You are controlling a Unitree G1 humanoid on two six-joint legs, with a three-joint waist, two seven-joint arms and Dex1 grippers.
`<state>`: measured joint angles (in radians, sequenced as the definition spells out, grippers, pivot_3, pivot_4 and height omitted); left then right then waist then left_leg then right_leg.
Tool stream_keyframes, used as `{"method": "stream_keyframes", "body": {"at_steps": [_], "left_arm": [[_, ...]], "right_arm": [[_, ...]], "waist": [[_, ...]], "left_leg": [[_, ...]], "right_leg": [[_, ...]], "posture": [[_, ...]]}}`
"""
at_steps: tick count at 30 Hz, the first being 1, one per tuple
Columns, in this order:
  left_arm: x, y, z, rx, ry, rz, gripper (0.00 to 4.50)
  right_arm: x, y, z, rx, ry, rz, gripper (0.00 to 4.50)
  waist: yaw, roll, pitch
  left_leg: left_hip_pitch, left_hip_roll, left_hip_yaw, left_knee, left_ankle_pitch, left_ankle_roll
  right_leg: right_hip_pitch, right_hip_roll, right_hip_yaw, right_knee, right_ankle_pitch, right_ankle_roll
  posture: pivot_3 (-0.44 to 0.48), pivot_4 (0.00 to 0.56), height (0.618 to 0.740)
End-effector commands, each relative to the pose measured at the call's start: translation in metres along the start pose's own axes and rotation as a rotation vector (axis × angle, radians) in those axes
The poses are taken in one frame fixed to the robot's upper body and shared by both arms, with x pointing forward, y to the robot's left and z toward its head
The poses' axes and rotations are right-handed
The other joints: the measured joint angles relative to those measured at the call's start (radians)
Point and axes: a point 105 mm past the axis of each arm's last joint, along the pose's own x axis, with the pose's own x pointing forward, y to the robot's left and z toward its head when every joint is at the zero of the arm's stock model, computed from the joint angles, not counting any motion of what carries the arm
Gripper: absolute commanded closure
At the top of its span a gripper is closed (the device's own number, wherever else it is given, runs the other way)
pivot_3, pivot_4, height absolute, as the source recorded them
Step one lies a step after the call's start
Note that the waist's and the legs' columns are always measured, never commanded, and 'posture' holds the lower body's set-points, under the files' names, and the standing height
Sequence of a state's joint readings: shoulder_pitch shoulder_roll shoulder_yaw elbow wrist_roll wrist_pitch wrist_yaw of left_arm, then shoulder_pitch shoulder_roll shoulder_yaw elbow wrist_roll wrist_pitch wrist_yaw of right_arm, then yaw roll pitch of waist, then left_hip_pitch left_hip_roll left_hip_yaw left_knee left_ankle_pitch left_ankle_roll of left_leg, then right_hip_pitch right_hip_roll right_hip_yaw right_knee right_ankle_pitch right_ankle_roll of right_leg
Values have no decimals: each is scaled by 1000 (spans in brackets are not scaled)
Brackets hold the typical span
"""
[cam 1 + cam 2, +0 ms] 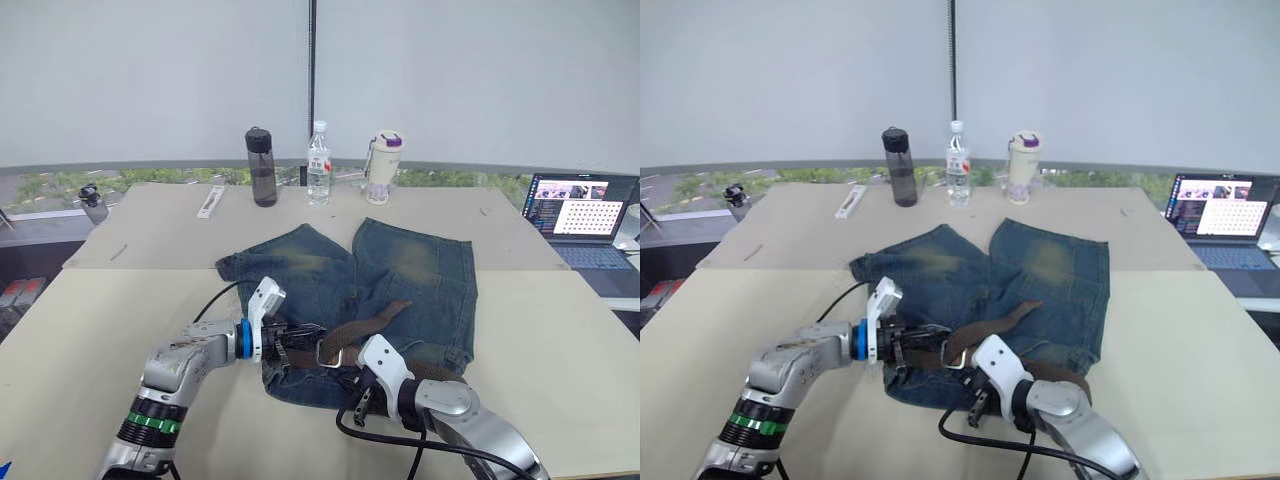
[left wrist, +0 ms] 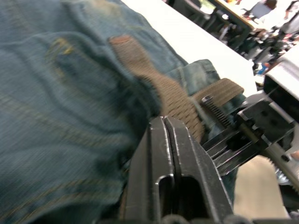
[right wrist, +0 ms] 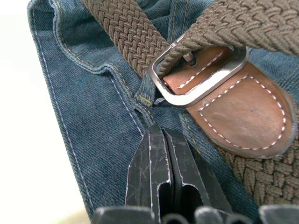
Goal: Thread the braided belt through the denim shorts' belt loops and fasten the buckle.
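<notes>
Jaws pressed together, buckle [image 3: 202,77] strap-threaded — belt loop visible

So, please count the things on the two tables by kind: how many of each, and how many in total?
Bottles: 3 (dark, clear, cream with purple lid)
Shorts: 1
Belt: 1
Laptop: 1
Small white flat item: 1
Total: 7
</notes>
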<state>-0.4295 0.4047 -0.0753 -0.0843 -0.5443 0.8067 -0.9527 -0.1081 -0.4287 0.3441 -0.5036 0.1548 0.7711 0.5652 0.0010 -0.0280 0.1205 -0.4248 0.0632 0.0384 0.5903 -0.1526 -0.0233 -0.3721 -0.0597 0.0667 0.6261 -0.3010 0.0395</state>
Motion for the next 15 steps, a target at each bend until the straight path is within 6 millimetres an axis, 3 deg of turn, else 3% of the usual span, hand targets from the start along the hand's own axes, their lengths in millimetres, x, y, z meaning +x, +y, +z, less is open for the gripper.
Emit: {"method": "stream_keyframes", "body": {"at_steps": [1, 5, 10, 12, 14, 15], "left_arm": [[8, -15, 9, 28, -27, -84, 4428], [29, 4, -36, 76, 142, -37, 4428], [38, 32, -84, 143, 309, 42, 4428], [39, 34, -89, 148, 316, 38, 4428], [37, 26, -81, 131, 238, -25, 4428], [35, 21, -63, 36, 124, -55, 4428]], "right_arm": [[-7, -8, -1, -3, 16, -29, 4500], [-13, -9, 2, -10, 17, -37, 4500], [-27, -9, 5, -9, 19, -66, 4500], [-31, -8, 6, -9, 20, -70, 4500], [-40, -6, 11, -10, -1, -91, 4500], [-46, -6, 14, -14, -13, -103, 4500]], "waist": [[0, 0, 0], [5, 0, 0], [14, 0, -1], [13, 0, -3], [10, 0, -4], [9, 0, -4]], "left_leg": [[0, 0, 0, 0, 0, 0], [1, -1, 0, 0, 3, 5], [0, -1, 0, 1, 0, 0], [1, -2, 0, 1, 0, 0], [1, -1, 0, 1, 0, 0], [1, -1, 0, 1, 0, 0]], "right_leg": [[0, 0, 0, 0, 0, 0], [1, 0, 0, 0, 0, 0], [1, -1, 0, -1, 0, 0], [2, -2, 0, -2, 0, -1], [2, -2, 0, -2, 0, 0], [2, -2, 0, -2, 0, 0]], "posture": [[0, 150, 740], [0, 150, 740], [0, 150, 740], [0, 150, 740], [0, 150, 740], [0, 150, 740]]}}
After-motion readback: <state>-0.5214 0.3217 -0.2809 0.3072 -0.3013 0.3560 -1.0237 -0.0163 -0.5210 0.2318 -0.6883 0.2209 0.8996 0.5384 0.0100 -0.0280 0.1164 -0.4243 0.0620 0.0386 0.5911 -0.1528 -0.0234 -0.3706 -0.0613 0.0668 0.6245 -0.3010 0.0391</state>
